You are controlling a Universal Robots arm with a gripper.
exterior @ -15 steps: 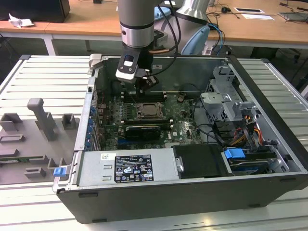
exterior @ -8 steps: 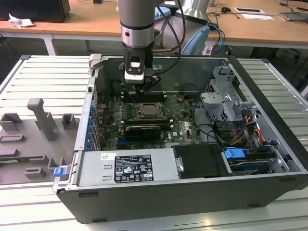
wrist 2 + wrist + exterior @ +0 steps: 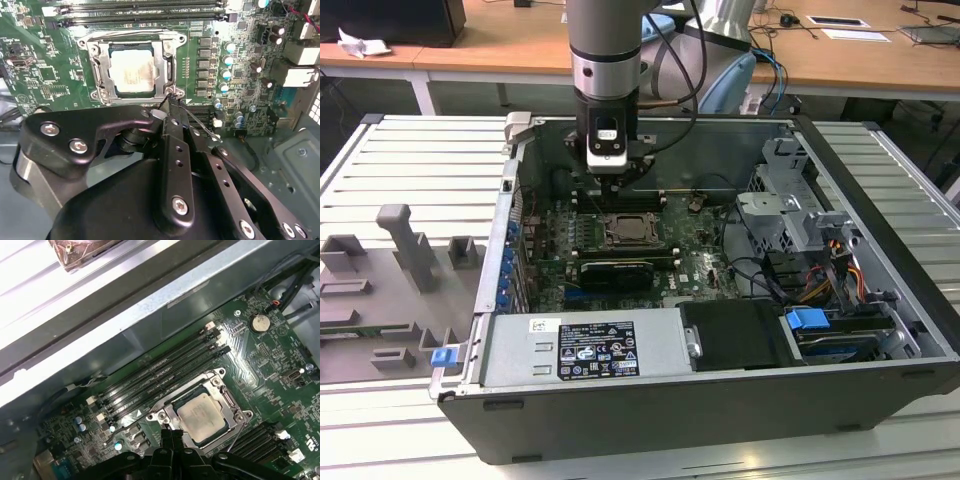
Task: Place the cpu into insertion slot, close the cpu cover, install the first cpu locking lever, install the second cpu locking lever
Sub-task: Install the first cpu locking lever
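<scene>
The cpu (image 3: 131, 71) lies in the insertion slot (image 3: 170, 67) on the green board, also seen in the first wrist view as the cpu (image 3: 201, 415). The cpu cover (image 3: 104, 67) lies flat around the chip as a silvery frame. One thin wire lever (image 3: 135, 36) runs along a socket edge. Another wire lever (image 3: 202, 125) sticks out from the socket corner, past my fingers. My gripper (image 3: 170, 100) is shut, its tips together at that corner; they do not pinch the wire. In the exterior view the gripper (image 3: 620, 188) hangs just behind the socket (image 3: 628, 232).
Long black memory slots (image 3: 165, 370) run beside the socket. The open case's metal wall (image 3: 720, 150) stands close behind the arm. A black expansion card (image 3: 615, 272), a drive cage (image 3: 790, 210) with cables and the power supply (image 3: 590, 350) fill the case. Grey fixtures (image 3: 405, 260) sit outside it.
</scene>
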